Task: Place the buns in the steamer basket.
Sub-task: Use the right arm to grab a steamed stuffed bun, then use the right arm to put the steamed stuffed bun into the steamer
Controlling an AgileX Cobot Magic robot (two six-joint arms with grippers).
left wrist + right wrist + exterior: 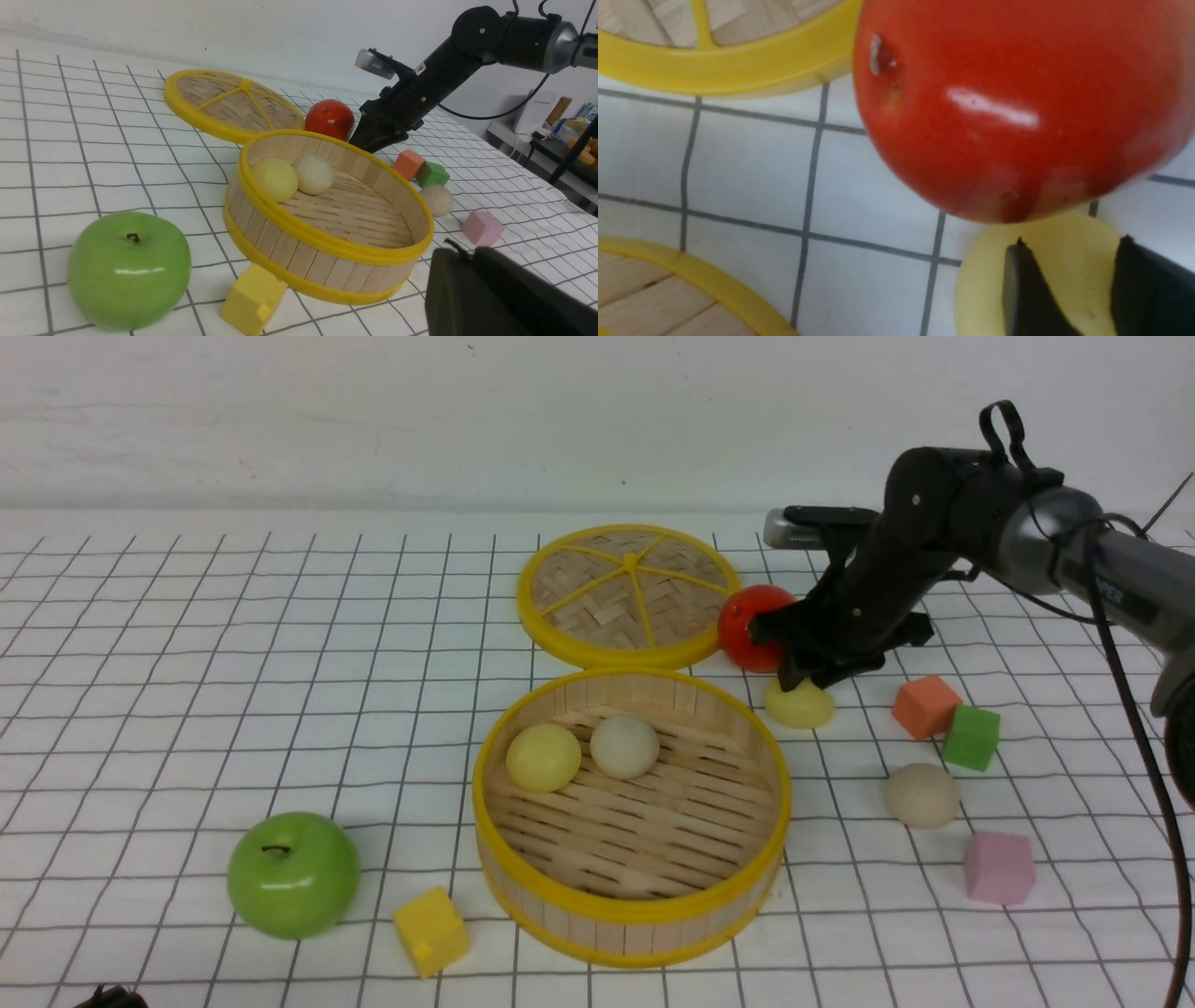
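Note:
The steamer basket [630, 924] [327, 270] stands in the middle of the table. A pale yellow bun [543, 757] [274, 179] and an off-white bun [625, 746] [314, 174] lie inside it. Another pale yellow bun [805, 709] [980, 289] lies on the table behind the basket's right side, beside the red apple. My right gripper [796, 685] [1069, 242] is open low over this bun, its fingers apart across the bun's top. A beige bun [922, 795] [437, 200] rests to the right of the basket. My left gripper [472, 249] is shut and empty, near the table's front left.
The flat woven lid [630, 593] lies behind the basket, the red apple [752, 627] [1017, 107] at its right edge. A green apple [293, 875] and yellow cube [430, 930] sit front left. Orange [924, 706], green [971, 737] and pink [999, 867] cubes stand at the right.

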